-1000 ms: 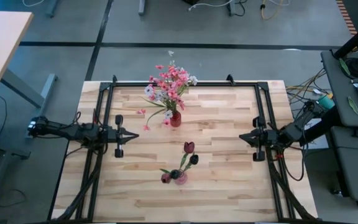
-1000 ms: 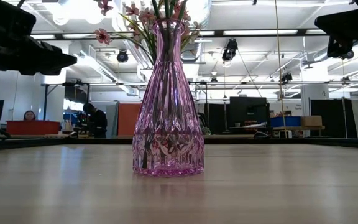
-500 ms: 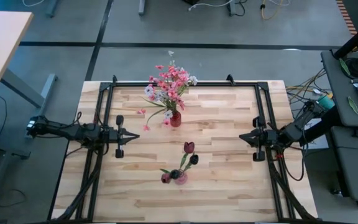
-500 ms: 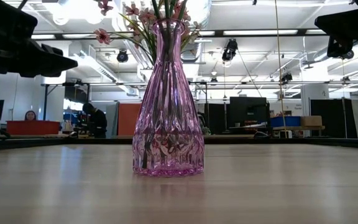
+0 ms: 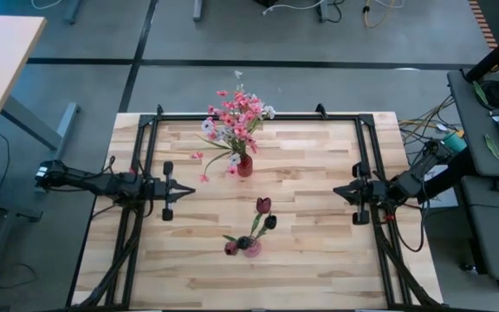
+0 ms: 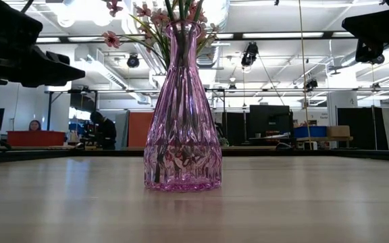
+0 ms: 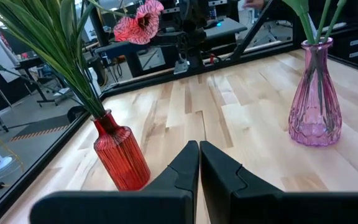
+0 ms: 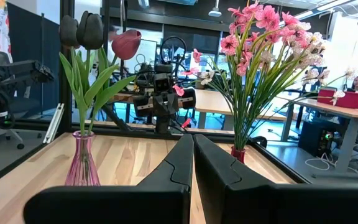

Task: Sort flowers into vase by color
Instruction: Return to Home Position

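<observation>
A red ribbed vase point(image 5: 244, 165) stands near the table's far middle and holds pink blossom clusters point(image 5: 241, 113) with a few white sprays point(image 5: 269, 111). Nearer stands a pink glass vase point(image 5: 251, 248) with dark red tulip buds point(image 5: 263, 205). My left gripper point(image 5: 186, 187) hovers shut, to the left of both vases. My right gripper point(image 5: 336, 191) hovers shut, to their right. The left wrist view shows the red vase point(image 7: 122, 152) and the pink vase point(image 7: 316, 102) beyond my shut fingers. The right wrist view shows the tulips point(image 8: 92, 31) and pink blossoms point(image 8: 263, 37).
A black metal frame point(image 5: 258, 115) runs along the table's far edge and down both sides under the arms. Bare wood lies between each gripper and the vases. In the low view the pink vase point(image 6: 182, 115) fills the middle. People sit at desks point(image 6: 32, 128) in the room behind.
My left arm has sunk a little in the low view; its gripper stays shut. The vases, the flowers and my right arm have kept still.
</observation>
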Controlling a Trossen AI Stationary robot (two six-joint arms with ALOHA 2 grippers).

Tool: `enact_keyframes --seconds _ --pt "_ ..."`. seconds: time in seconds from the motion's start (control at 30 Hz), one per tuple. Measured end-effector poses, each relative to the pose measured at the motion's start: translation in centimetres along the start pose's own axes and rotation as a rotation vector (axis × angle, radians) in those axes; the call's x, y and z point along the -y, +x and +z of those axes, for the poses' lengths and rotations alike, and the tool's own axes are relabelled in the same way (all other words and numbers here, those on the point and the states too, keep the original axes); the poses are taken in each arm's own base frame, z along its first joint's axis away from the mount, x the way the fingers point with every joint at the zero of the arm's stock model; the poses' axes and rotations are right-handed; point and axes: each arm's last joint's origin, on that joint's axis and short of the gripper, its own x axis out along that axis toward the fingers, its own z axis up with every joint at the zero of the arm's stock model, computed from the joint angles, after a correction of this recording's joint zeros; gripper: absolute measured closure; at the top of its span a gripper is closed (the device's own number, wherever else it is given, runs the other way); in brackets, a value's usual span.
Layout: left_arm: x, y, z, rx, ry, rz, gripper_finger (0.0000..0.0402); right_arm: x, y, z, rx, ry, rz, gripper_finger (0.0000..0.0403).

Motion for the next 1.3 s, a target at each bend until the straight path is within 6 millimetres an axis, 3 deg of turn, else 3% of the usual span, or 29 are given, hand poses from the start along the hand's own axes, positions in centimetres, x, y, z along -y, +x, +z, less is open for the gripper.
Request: enact_keyframes --seconds 1.3 --pt "0.09 0.15 -0.18 -0.022 0.006 -0.006 0.0402 0.00 0.00 -0.01 0.000 0.000 0.000 0.0394"
